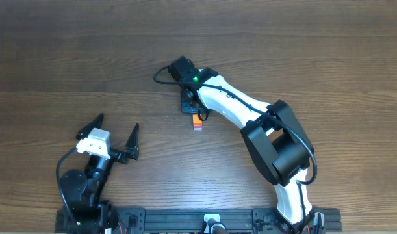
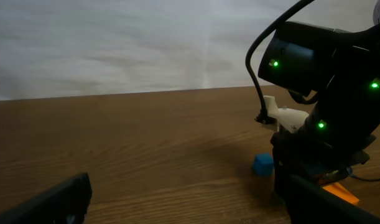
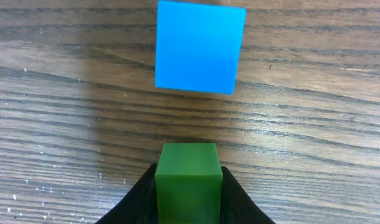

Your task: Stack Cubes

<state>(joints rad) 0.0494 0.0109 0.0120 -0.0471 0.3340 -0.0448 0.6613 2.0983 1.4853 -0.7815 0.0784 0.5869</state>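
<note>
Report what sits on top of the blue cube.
Nothing: the blue cube has a bare top face. The green cube is clamped in the right tool, apart from it. The wooden table directly under the blue cube is covered.

Brown wooden table (image 1: 68,52), pale wall (image 2: 115,43)

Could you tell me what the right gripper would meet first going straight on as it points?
Likely the brown wooden tabletop, its gripped green plastic cube landing short of the blue plastic cube; depth unclear.
</note>
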